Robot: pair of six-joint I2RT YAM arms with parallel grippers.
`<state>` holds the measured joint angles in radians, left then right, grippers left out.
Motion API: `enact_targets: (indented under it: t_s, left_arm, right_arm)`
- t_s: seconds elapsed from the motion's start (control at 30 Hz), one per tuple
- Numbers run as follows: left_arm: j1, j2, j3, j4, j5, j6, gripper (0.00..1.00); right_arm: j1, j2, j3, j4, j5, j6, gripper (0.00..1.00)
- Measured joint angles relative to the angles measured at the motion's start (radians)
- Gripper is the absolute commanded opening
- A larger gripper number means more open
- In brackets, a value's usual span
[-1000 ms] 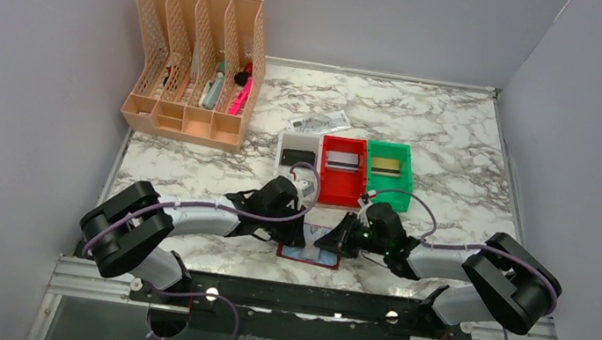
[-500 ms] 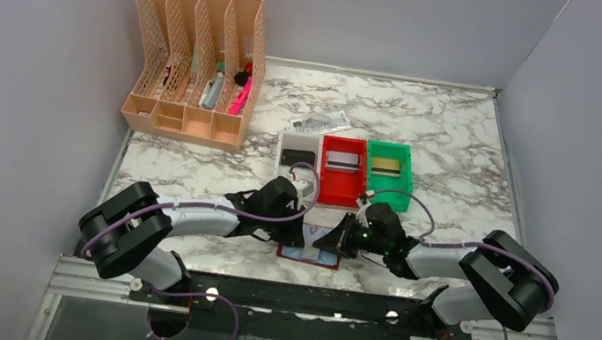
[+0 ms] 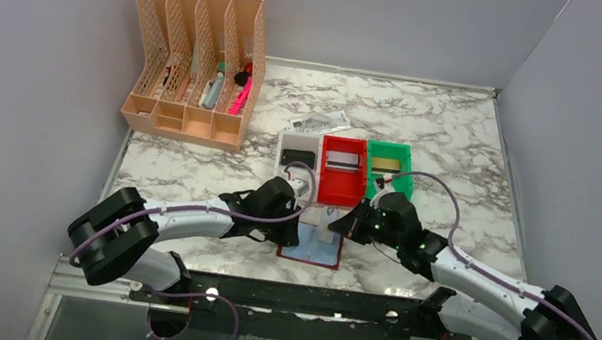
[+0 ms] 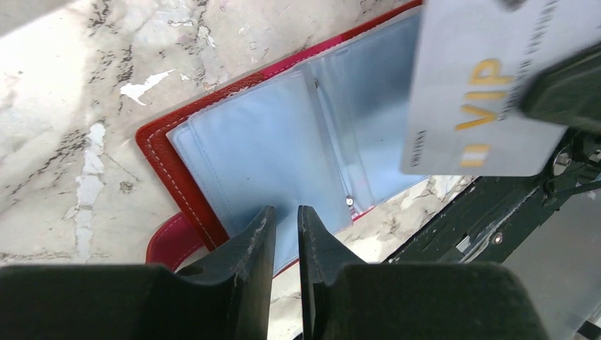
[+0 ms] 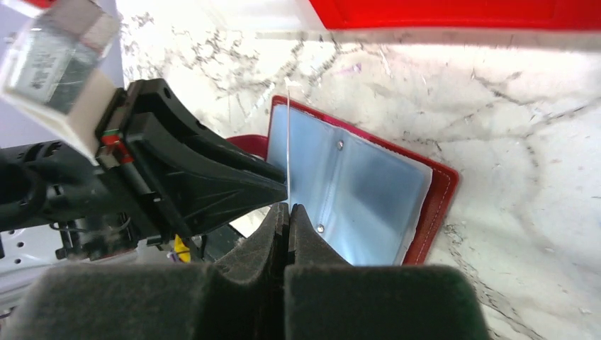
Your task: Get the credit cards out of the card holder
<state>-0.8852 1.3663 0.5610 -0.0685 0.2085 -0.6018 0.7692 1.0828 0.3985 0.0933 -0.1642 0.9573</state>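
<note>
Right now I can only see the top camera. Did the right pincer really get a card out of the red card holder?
Observer: Yes. On the right wrist camera the right pincer is shut on a thin card, seen edge-on above the open card holder.
Operator: What does the card look like?
Observer: The left wrist camera shows it is silvery, with gold VIP letters.
Operator: Are there more cards inside?
Observer: The clear sleeves facing that camera look empty.
</note>
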Motion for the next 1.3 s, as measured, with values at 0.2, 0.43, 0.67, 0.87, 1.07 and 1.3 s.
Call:
enact_targets:
  t_s: [0.2, 0.43, 0.67, 0.87, 1.07, 1.3]
  left_arm:
    - [0.0, -0.059, 0.006, -0.039, -0.038, 0.01, 0.33]
    - [0.0, -0.198, 0.053, -0.122, -0.137, 0.043, 0.65]
    - [0.017, -0.32, 0.16, -0.258, -0.296, 0.09, 0.89]
    - [0.082, -0.358, 0.216, -0.362, -0.427, 0.145, 0.99]
    - [0.184, -0.404, 0.177, -0.41, -0.529, 0.188, 0.99]
    - [0.197, -0.42, 0.166, -0.448, -0.591, 0.203, 0.99]
  right_arm:
    - [0.0, -0.129, 0.02, -0.112, 0.067, -0.083, 0.01]
    - [0.0, -0.219, 0.023, -0.188, 0.133, -0.162, 0.01]
    - [0.0, -0.344, 0.023, -0.22, 0.242, -0.241, 0.01]
    - [0.0, -0.412, 0.025, -0.23, 0.364, -0.323, 0.01]
    - [0.0, -0.378, 0.059, -0.22, 0.432, -0.466, 0.01]
    - [-0.001, -0.138, 0.232, -0.187, 0.468, -0.689, 0.01]
